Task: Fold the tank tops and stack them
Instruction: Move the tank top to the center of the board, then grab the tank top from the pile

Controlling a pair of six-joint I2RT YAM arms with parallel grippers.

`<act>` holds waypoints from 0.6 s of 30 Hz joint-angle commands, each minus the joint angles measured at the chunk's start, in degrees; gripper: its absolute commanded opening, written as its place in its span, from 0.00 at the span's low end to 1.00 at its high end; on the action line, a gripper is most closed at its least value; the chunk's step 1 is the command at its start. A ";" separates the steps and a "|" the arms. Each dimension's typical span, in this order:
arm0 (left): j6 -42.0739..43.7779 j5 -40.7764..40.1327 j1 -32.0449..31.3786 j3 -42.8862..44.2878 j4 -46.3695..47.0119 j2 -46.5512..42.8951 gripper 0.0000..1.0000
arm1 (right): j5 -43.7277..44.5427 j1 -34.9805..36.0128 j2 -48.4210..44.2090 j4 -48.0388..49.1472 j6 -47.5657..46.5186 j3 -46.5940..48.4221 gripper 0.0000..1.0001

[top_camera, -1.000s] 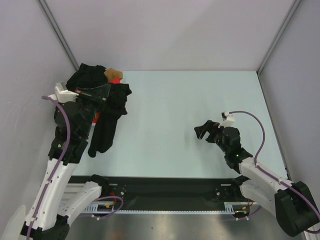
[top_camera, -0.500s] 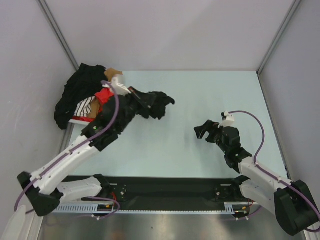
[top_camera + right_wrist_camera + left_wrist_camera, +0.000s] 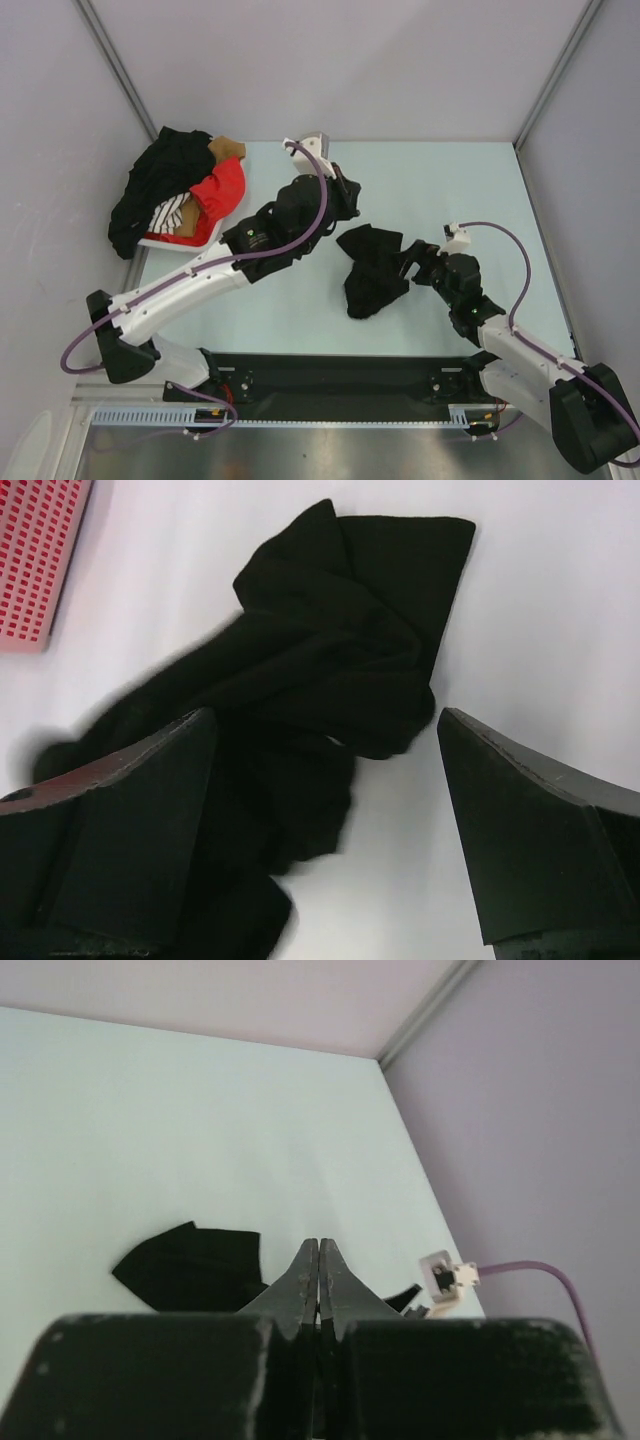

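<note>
A black tank top (image 3: pixel 368 268) lies crumpled on the table's middle, right in front of my right gripper (image 3: pixel 406 262). In the right wrist view the black cloth (image 3: pixel 330 660) lies under and between the open fingers, and the gripper (image 3: pixel 325 720) holds nothing. My left gripper (image 3: pixel 348 202) is above the table just behind the black top, shut and empty (image 3: pixel 319 1245); a piece of the top (image 3: pixel 190 1265) shows below it. The red tank top (image 3: pixel 215 190) lies in the pile at the far left.
The white basket (image 3: pixel 150 240) at the far left holds more black cloth (image 3: pixel 160 170), a striped piece (image 3: pixel 172 212) and a brown piece (image 3: pixel 226 150). Walls close the table at the back and sides. A red gridded surface (image 3: pixel 35 560) shows in the right wrist view.
My left arm swung from the pile at the left to the table's middle with the black tank top and let it go. The top now lies before the right gripper, which stayed still.
</note>
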 commanded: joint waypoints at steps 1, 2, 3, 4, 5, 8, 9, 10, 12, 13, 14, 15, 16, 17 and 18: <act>2.26 -6.43 1.01 -2.61 -0.12 -4.32 0.00 | 1.47 -0.02 -1.57 1.30 -0.97 1.63 0.97; 1.91 -6.96 1.45 -4.97 0.16 -6.85 0.05 | 1.56 -0.10 -1.84 1.30 -0.97 1.55 0.97; 1.47 -6.45 2.24 -6.13 0.42 -8.01 0.21 | 1.47 -0.10 -1.84 1.39 -0.97 1.46 0.97; 1.21 -5.83 3.98 -6.92 0.25 -9.15 0.28 | 1.30 -0.10 -1.75 1.48 -0.97 1.46 0.98; 1.12 -5.57 4.87 -8.50 -0.28 -11.08 0.37 | 1.21 -0.02 -1.66 1.48 -0.97 1.54 0.98; -0.02 -6.35 9.44 -9.57 -5.27 -13.72 0.75 | -1.16 0.07 -0.44 2.09 -2.28 1.81 1.00; -0.29 -4.96 13.54 -9.31 -7.29 -14.08 0.80 | -1.08 0.42 1.13 2.27 -2.46 2.07 1.00; -0.73 -4.25 16.02 -8.96 -12.01 -14.35 0.84 | -0.47 0.94 2.72 0.44 -2.20 2.59 1.00; -0.99 -2.58 21.46 -8.69 -15.56 -15.49 0.90 | 3.48 2.61 6.58 -3.77 -2.20 7.59 1.00; -0.99 -2.75 26.54 -8.95 -17.84 -16.19 0.96 | 4.71 3.32 12.08 -7.88 -2.29 9.44 1.00; -0.91 -3.10 29.03 -9.65 -18.64 -17.33 1.00 | 4.37 4.63 14.48 -9.32 -2.55 11.54 1.00; -0.12 -3.10 31.57 -10.00 -18.91 -17.86 1.00 | 4.63 5.42 17.47 -10.55 -2.99 14.70 1.00; 0.23 -2.93 36.30 -10.27 -19.44 -18.30 1.00 | 5.07 6.30 22.46 -13.61 -3.16 16.56 1.00; 0.41 -2.58 38.87 -10.36 -19.70 -18.39 1.00 | 5.86 7.44 25.38 -15.55 -3.34 18.40 1.00; 1.11 -2.14 41.24 -10.18 -20.05 -18.13 1.00 | 6.30 9.37 27.76 -17.66 -3.60 22.42 1.00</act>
